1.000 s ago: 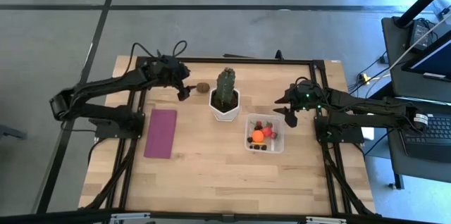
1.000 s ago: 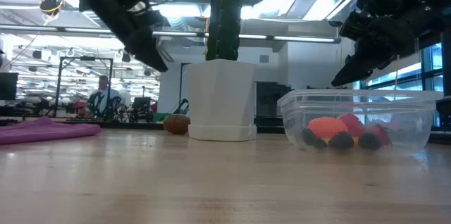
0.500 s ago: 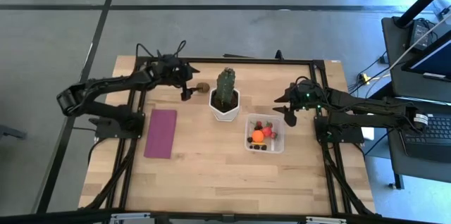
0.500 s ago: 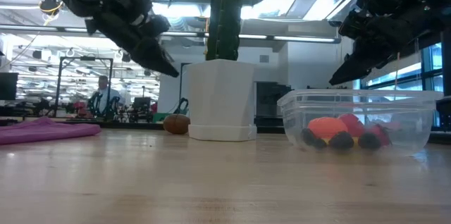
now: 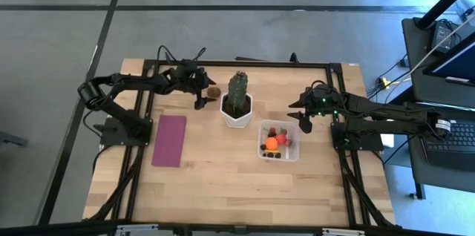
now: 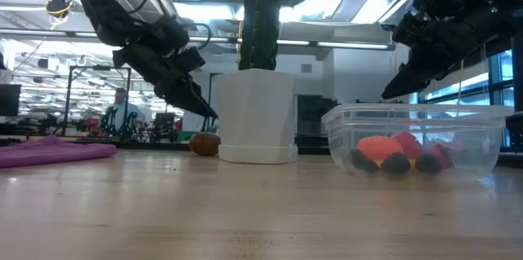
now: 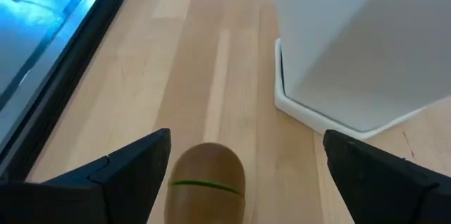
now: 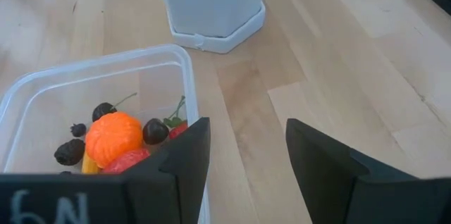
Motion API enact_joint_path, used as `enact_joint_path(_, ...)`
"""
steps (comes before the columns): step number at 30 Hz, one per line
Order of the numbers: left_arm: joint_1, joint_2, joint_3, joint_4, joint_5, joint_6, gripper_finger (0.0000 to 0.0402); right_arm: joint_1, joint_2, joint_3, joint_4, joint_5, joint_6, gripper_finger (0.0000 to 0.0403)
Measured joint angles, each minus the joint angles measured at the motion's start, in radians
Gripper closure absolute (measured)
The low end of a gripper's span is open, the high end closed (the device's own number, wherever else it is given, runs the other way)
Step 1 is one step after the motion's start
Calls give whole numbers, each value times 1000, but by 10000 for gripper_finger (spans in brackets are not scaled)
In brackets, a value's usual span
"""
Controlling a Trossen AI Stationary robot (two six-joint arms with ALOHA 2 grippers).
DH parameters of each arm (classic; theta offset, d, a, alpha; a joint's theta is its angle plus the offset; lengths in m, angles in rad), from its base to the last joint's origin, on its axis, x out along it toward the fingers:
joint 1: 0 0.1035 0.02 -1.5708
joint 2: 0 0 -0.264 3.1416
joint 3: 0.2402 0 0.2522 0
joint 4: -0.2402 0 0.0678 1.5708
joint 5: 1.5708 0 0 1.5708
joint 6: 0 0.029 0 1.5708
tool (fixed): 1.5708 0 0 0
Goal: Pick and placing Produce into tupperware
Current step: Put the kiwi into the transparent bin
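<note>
**Wooden tabletop, last fruit lined up**

Spread wide, the left gripper [image 7: 239, 182] is held low over the brown kiwi-like oval [image 7: 206, 182], evidently for a pinch. Room is tight: the cactus pot [image 7: 352, 48] stands just beside. The right gripper [image 8: 243, 168] is parked open beside the tupperware [image 8: 184, 62], already loaded with produce [image 8: 114, 136].

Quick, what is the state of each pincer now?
Left pincer: open, holding nothing, brown kiwi between its fingers.
Right pincer: open, empty.

Kiwi [image 5: 214, 92] left of cactus pot [image 5: 236, 111]; tupperware [image 5: 279, 141] right.
</note>
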Motion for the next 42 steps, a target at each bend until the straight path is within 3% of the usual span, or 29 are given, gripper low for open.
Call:
enact_joint_path(9, 1, 15, 0, 2, -1, 46, 37, 0, 0, 0, 0, 5, -1, 214)
enact_joint_path(27, 27, 187, 0, 65, -78, 24, 37, 0, 0, 0, 1, 8, 1, 215)
enact_joint_path(42, 26, 195, 1, 78, -112, 21, 37, 0, 0, 0, 1, 8, 3, 215)
